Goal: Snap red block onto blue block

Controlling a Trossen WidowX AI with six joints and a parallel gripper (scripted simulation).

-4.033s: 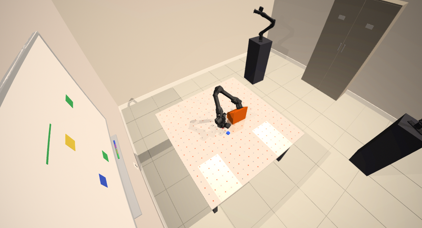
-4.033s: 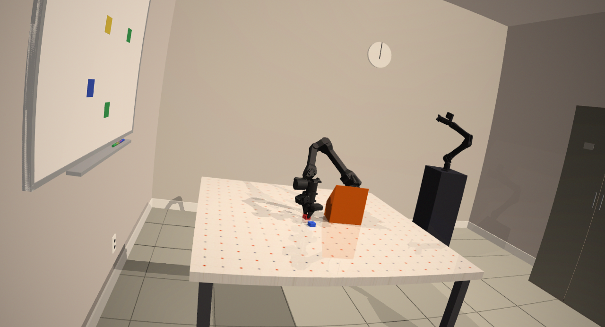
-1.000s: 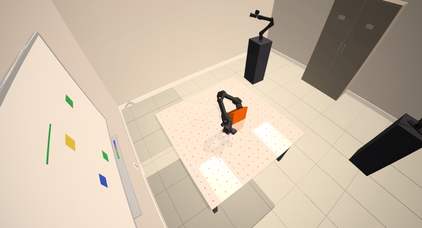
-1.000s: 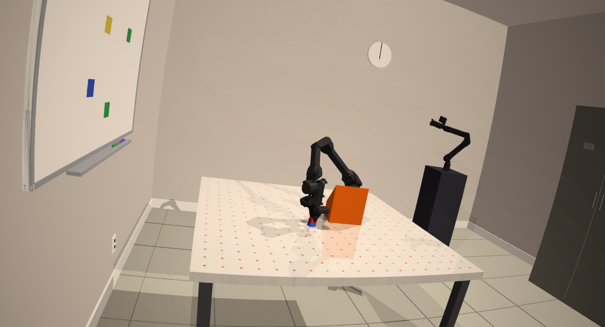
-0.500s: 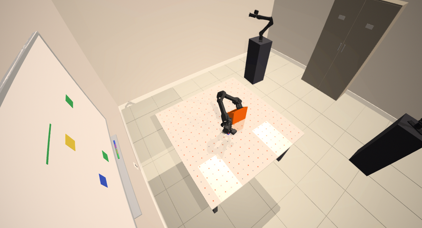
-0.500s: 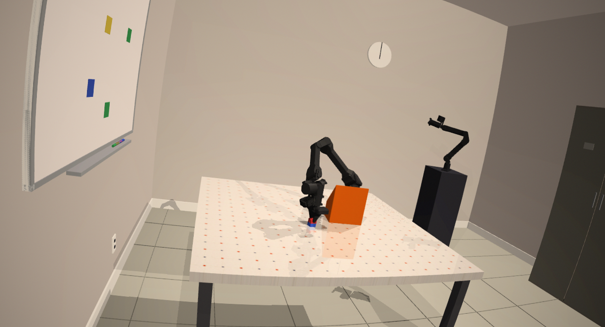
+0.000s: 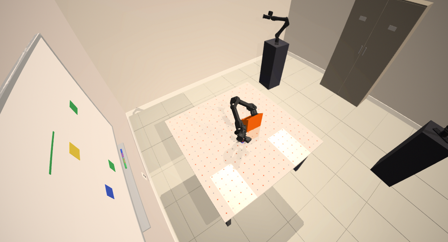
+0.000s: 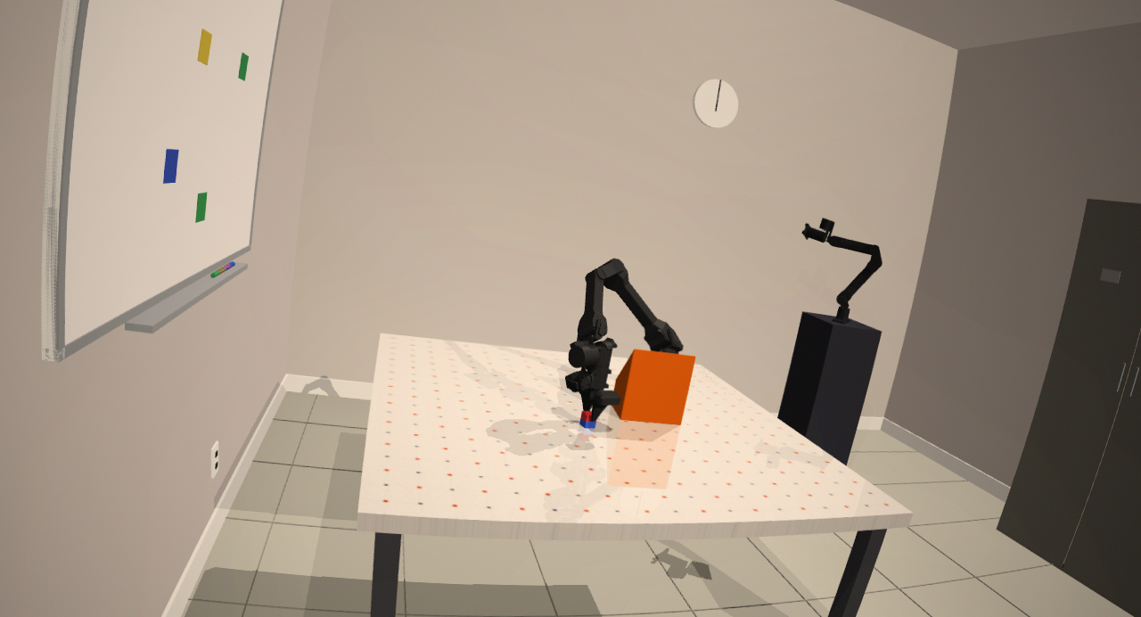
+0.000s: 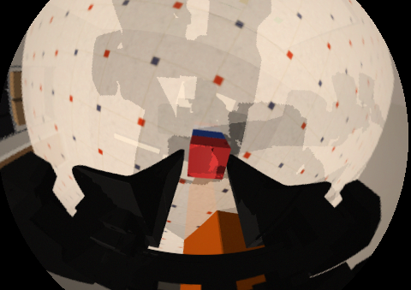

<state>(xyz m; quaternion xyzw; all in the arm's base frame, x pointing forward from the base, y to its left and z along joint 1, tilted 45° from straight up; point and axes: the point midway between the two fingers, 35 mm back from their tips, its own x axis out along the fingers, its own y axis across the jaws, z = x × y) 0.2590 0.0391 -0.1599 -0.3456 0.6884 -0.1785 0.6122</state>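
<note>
The red block [image 8: 586, 415] [image 9: 209, 158] sits on top of the blue block [image 8: 587, 424] [image 9: 209, 133], the pair resting on the desk [image 7: 194, 130] [image 8: 447, 486] [image 9: 64, 76] beside the orange box [image 7: 255, 122] [image 8: 658, 388] [image 9: 205, 236]. The pincer [image 8: 587, 412] [image 9: 205, 156] is spread part-way around the red block, with narrow gaps visible at its sides. Step in hand, as judged: release after pressing; whether the joint has clicked cannot be told. The next move calls for a straight upward withdrawal without brushing the block. The red block stands upright, its faces roughly aligned with the blue one's; being nearly cubic, it shows no clear long axis.

Red block [image 8: 586, 415] [image 9: 208, 159] apparently seated atop blue [image 8: 587, 424] [image 9: 208, 133].
</note>
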